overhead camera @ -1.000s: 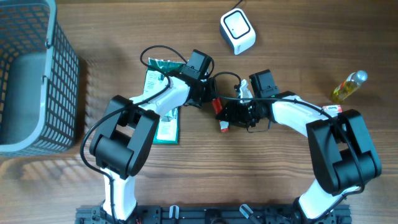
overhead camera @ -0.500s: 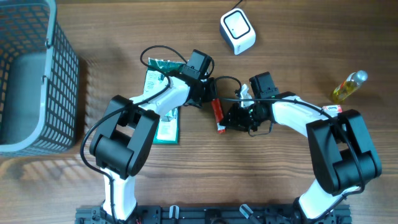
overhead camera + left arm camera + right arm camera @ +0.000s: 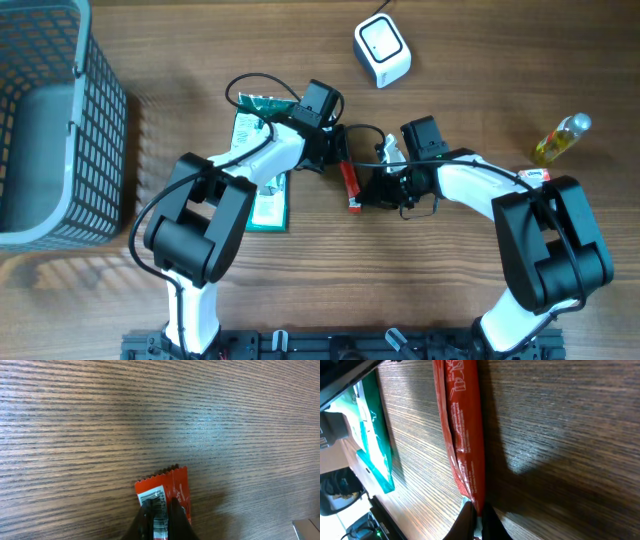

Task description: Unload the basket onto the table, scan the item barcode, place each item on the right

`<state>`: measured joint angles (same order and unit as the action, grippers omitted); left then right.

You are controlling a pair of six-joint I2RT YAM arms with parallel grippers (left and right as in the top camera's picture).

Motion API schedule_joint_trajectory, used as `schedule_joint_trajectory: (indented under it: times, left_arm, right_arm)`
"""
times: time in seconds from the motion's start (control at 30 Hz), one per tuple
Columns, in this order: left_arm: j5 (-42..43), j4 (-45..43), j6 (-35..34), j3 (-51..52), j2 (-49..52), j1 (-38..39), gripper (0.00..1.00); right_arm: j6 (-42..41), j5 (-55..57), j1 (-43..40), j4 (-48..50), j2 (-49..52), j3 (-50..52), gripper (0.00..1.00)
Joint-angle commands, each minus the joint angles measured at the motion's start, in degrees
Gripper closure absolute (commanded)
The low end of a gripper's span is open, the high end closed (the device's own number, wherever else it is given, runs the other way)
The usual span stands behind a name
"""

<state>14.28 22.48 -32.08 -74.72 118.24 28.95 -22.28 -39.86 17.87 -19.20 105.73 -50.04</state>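
Observation:
The item is a red snack bar wrapper [image 3: 349, 183], held between both arms at the table's middle. My left gripper [image 3: 341, 163] is shut on its upper end. In the left wrist view the fingers [image 3: 146, 521] pinch the white barcode strip on the wrapper [image 3: 175, 489], and the gripper [image 3: 161, 512] covers part of the bars. My right gripper [image 3: 364, 196] is shut on the lower end. In the right wrist view the gripper [image 3: 476, 514] clamps the crimped tip of the wrapper [image 3: 462, 425], which casts a shadow on the wood. The white scanner [image 3: 382, 50] stands at the back.
A grey wire basket [image 3: 95, 120] fills the left side. A green packet [image 3: 262, 165] lies under the left arm and also shows as the green packet [image 3: 376, 445] in the right wrist view. An oil bottle [image 3: 560, 138] lies at the far right, with a small packet [image 3: 535, 175] below it.
My right gripper has closed on the lower end of the red wrapper, which has turned a little more upright in the overhead view. The left gripper has kept its grip.

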Motion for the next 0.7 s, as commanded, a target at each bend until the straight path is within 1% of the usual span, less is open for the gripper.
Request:
schedule_joint_trajectory:
  times: [0.0, 0.07, 0.1, 0.2, 0.27, 0.33, 0.4, 0.5, 0.6, 0.63, 0.67]
  left_arm:
    - [-1.9, 3.0, 0.3, 0.5, -1.7, -2.6, 0.96]
    - [-4.7, 5.9, 1.3, -1.6, -6.1, -4.2, 0.96]
    - [-7.4, 8.2, 2.5, -3.3, -8.2, -5.1, 0.96]
    - [-18.9, 16.3, 5.4, -9.4, -13.4, -8.1, 0.96]
    - [-23.6, 20.2, 7.4, -12.7, -15.6, -10.5, 0.96]
    - [-25.5, 22.2, 9.0, -14.2, -17.6, -13.7, 0.96]
    - [-25.5, 22.4, 11.1, -14.2, -18.7, -17.3, 0.96]
    - [-25.5, 23.3, 11.1, -14.2, -18.7, -22.3, 0.96]
    - [-25.5, 24.1, 11.1, -14.2, -18.6, -26.5, 0.86]
    - [-25.5, 24.3, 11.1, -14.2, -18.6, -27.6, 0.75]
    - [-25.5, 24.6, 11.1, -14.2, -18.6, -28.7, 0.52]
  right_arm:
    - [1.7, -0.3, 0.3, 0.3, -0.2, 0.3, 0.96]
    - [1.7, -0.3, 0.3, 0.3, -0.2, 0.3, 0.96]
    - [1.7, -0.3, 0.3, 0.4, -0.2, 0.3, 0.96]
    - [1.7, -0.2, 0.3, 0.3, -0.2, 0.3, 0.96]
    - [1.7, -0.2, 0.3, 0.3, -0.2, 0.3, 0.96]
    - [1.7, -0.2, 0.3, 0.3, -0.2, 0.3, 0.96]
    - [1.7, -0.2, 0.3, 0.3, -0.2, 0.3, 0.96]
    - [1.7, -0.2, 0.3, 0.1, -0.2, 0.3, 0.96]
    - [1.7, -0.2, 0.3, 0.1, -0.2, 0.3, 0.96]
    - [1.7, -0.2, 0.3, 0.1, -0.2, 0.3, 0.96]
    - [1.7, -0.2, 0.3, 0.1, -0.2, 0.3, 0.96]
